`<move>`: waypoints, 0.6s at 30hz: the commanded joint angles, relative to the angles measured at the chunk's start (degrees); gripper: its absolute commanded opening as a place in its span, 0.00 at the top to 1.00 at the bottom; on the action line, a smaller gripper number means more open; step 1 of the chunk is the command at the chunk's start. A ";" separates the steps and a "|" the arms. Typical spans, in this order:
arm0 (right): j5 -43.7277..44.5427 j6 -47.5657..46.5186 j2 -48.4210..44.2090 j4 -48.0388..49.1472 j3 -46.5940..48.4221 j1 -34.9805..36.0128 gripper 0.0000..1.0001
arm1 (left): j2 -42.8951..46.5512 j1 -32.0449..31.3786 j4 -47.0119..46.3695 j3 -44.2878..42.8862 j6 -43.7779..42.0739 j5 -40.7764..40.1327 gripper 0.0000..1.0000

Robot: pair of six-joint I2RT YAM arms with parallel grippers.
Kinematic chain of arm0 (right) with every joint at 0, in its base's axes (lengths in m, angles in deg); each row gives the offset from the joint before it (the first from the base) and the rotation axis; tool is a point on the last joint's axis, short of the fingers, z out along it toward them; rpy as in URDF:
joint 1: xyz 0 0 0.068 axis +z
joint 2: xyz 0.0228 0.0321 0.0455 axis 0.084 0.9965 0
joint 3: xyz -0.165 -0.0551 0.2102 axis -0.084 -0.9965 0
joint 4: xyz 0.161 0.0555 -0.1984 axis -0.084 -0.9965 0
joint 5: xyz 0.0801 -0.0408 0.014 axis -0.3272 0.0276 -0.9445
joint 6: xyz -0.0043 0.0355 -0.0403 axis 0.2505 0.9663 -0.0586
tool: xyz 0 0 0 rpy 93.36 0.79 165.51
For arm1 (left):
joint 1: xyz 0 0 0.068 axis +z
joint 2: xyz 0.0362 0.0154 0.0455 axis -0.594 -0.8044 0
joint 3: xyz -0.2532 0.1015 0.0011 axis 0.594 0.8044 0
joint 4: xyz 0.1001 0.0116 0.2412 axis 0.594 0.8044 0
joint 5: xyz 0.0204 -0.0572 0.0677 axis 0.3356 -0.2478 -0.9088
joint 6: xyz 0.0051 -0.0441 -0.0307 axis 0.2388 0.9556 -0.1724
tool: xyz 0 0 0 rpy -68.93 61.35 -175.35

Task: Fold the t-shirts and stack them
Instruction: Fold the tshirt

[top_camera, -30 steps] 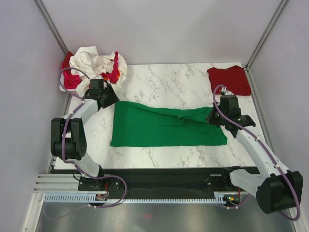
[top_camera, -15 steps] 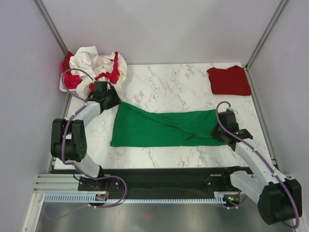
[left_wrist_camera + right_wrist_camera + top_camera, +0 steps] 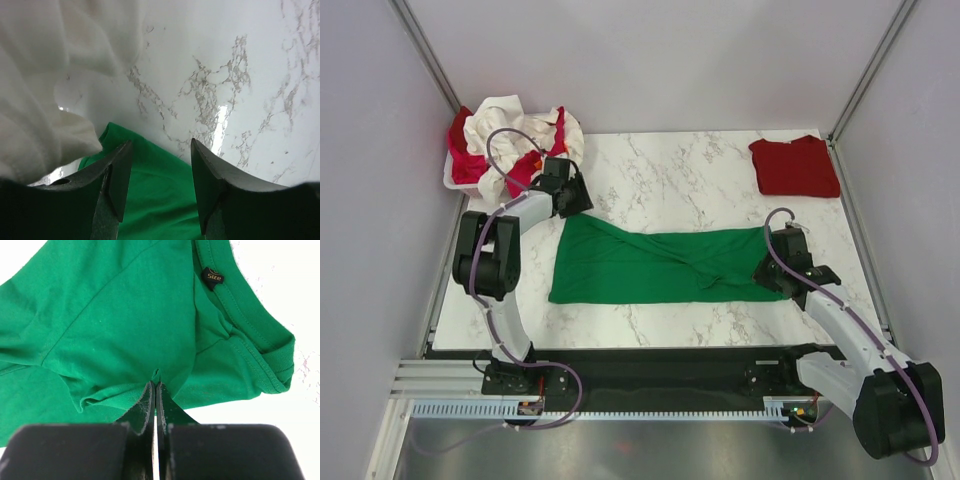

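Observation:
The bright green t-shirt (image 3: 655,265) lies in a long band across the marble table (image 3: 670,180). My right gripper (image 3: 767,272) is shut on a pinch of its cloth near the collar end; in the right wrist view the gripper (image 3: 155,384) holds a small fold of the green cloth (image 3: 125,315). My left gripper (image 3: 576,196) is open above the shirt's far left corner; in the left wrist view the gripper (image 3: 161,145) has the green corner (image 3: 155,200) below it, not gripped. The dark red shirt (image 3: 796,166) lies folded at the far right.
The cream-white shirt (image 3: 505,120) and the pinkish red shirt (image 3: 468,165) lie crumpled in the white basket (image 3: 449,182) at the far left corner. The cream-white cloth (image 3: 45,85) hangs close to my left fingers. Grey walls close in both sides.
My right gripper pulled the shirt's right end toward the near edge, then stayed. My left gripper moved right along the shirt's far edge to its far left corner.

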 commanded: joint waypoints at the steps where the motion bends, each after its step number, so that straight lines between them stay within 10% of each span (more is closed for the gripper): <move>1: -0.12 -0.80 0.66 1.69 1.23 0.09 1.00 | -0.57 -0.72 1.93 -1.76 -0.20 -2.78 0.43; 6: -0.03 -1.15 1.62 2.48 1.15 0.01 1.00 | 0.57 -1.42 2.72 0.61 1.38 -5.43 0.48; 13: 0.15 -1.67 2.33 2.92 1.15 0.09 1.00 | -0.39 -1.43 2.90 0.79 0.76 -3.59 0.98; 18: 0.50 -1.76 1.80 2.92 1.15 0.01 1.00 | 1.71 -1.95 2.99 0.79 0.15 -4.02 0.98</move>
